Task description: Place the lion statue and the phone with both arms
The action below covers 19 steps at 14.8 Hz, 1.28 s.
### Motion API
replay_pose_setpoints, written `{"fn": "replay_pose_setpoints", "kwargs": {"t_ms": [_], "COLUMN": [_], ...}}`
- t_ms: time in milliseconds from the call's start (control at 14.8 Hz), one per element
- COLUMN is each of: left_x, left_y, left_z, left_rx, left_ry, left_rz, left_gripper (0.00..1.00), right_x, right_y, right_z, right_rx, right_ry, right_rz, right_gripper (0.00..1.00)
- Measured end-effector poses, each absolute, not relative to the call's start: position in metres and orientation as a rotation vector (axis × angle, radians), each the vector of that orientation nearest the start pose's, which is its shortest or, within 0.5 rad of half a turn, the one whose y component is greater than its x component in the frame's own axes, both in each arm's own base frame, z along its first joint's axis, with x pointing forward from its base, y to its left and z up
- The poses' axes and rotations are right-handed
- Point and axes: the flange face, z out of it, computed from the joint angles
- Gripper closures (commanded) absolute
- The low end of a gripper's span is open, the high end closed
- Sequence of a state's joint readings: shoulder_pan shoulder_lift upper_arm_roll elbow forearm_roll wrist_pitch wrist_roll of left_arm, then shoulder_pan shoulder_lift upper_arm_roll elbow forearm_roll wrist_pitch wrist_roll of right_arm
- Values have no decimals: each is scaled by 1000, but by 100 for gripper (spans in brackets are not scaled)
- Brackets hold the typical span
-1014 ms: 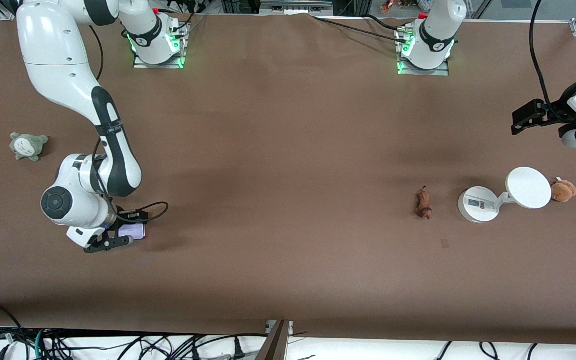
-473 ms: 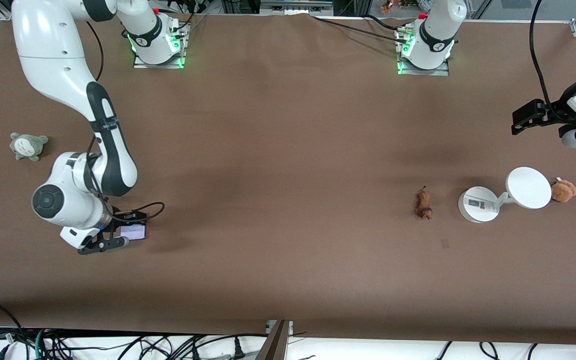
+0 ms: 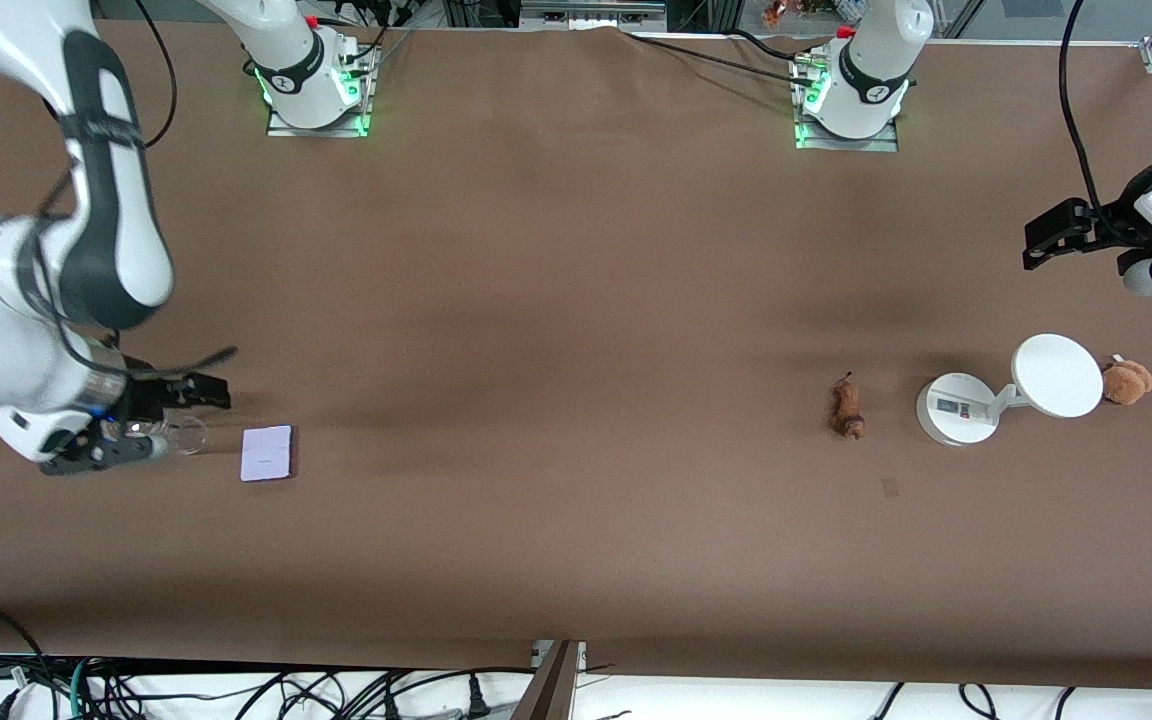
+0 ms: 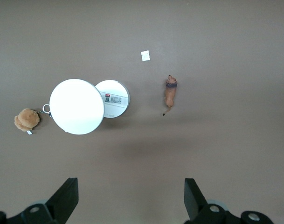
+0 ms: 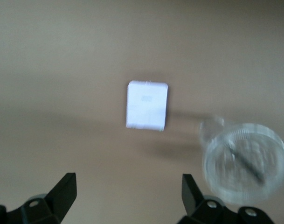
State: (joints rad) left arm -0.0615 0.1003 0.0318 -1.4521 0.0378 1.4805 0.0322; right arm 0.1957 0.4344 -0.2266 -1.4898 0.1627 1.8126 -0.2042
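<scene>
The phone (image 3: 267,453), a flat pale lavender rectangle, lies free on the brown table toward the right arm's end; it also shows in the right wrist view (image 5: 147,105). My right gripper (image 3: 158,422) (image 5: 130,196) is open and empty, up in the air beside the phone, toward the table's end. The lion statue (image 3: 847,408), slim and reddish-brown, lies on the table toward the left arm's end; it also shows in the left wrist view (image 4: 169,93). My left gripper (image 3: 1046,240) (image 4: 131,200) is open and empty, waiting high over that end of the table.
A white round-based stand (image 3: 956,408) (image 4: 113,98) with a white disc (image 3: 1056,375) stands beside the lion. A tan plush toy (image 3: 1126,381) (image 4: 26,120) lies by the disc. A clear round thing (image 3: 186,435) (image 5: 244,161) shows by the right gripper. A small scrap (image 3: 890,487) lies nearer the camera.
My right gripper has let go of the phone, risen and moved toward the table's end; the phone now lies uncovered. The left arm has not moved.
</scene>
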Motion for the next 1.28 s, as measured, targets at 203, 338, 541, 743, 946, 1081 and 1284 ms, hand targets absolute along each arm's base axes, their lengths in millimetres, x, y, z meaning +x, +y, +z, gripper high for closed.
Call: {"fn": "replay_pose_setpoints", "kwargs": {"t_ms": [203,338,541,743,946,1081,1284], "left_x": [576,576,576,576,576,576,576], "left_y": [-14,-14,-14,-14,-14,-14,-14], "left_z": [616,616,616,616,616,616,616], "left_rx": [-3097,-3098,-3099,-3099,-3099,-3099,-3099], "left_ry": [93,93,93,93,93,92,92], "left_rz": [112,112,112,112,112,112,112], "left_gripper": [0,0,0,0,0,0,0], "right_x": [646,631,605,583,564,547,537], "right_y": [17,16,2,-11,-29,-32,-27], "right_z": [489,525,571,587,579,577,576], "right_rx": [-3054,-3060,-3081,-3124,-3111,-3100,-3101], "right_ry": [-157,-138,-116,-99,-71,-70,-66], "right_rz": [267,313,330,380,354,338,334], "right_gripper": [0,0,0,0,0,0,0]}}
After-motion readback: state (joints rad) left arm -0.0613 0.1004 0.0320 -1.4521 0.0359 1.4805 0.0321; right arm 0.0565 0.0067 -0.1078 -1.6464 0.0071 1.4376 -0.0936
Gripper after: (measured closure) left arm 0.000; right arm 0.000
